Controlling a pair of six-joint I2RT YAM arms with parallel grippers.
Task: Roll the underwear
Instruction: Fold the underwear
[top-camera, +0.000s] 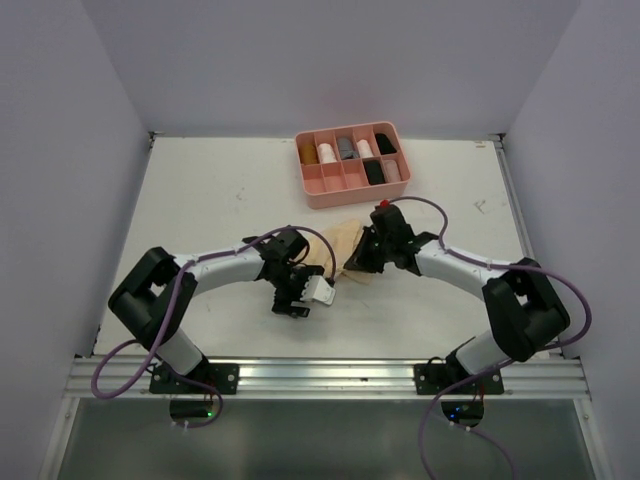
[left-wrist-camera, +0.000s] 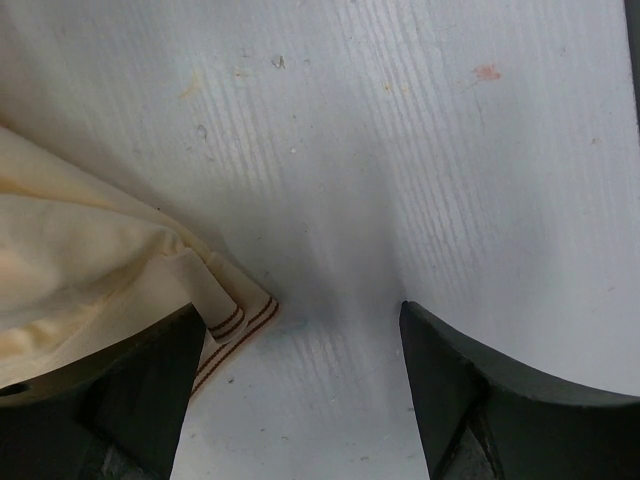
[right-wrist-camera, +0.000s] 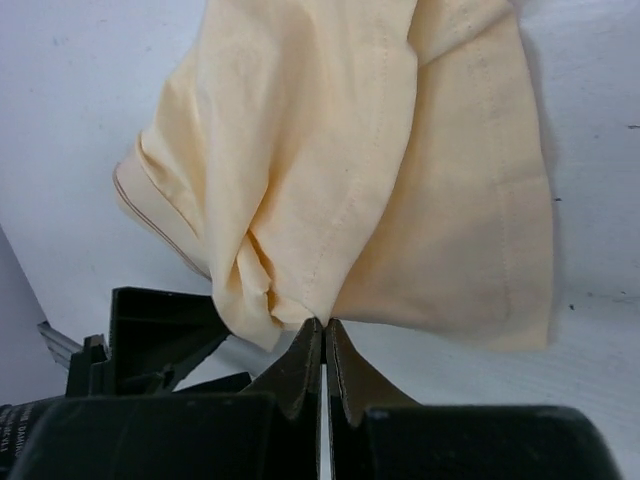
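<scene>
Pale tan underwear (top-camera: 340, 243) lies crumpled on the white table between the two arms. My right gripper (right-wrist-camera: 325, 322) is shut on its near edge, pinching a bunched fold of the cloth (right-wrist-camera: 400, 150); in the top view this gripper (top-camera: 357, 262) sits at the garment's right side. My left gripper (left-wrist-camera: 300, 310) stands open just above bare table at the garment's left, with only a corner of the cloth between its fingers. A striped hem corner of the underwear (left-wrist-camera: 90, 260) reaches its left finger (left-wrist-camera: 150, 390). From above, the left gripper (top-camera: 297, 290) is just below and left of the cloth.
A pink divided tray (top-camera: 312, 185) stands behind the garment, holding several rolled cloths in tan, pink, grey and black. White walls close in the table on the left, right and back. A metal rail runs along the near edge.
</scene>
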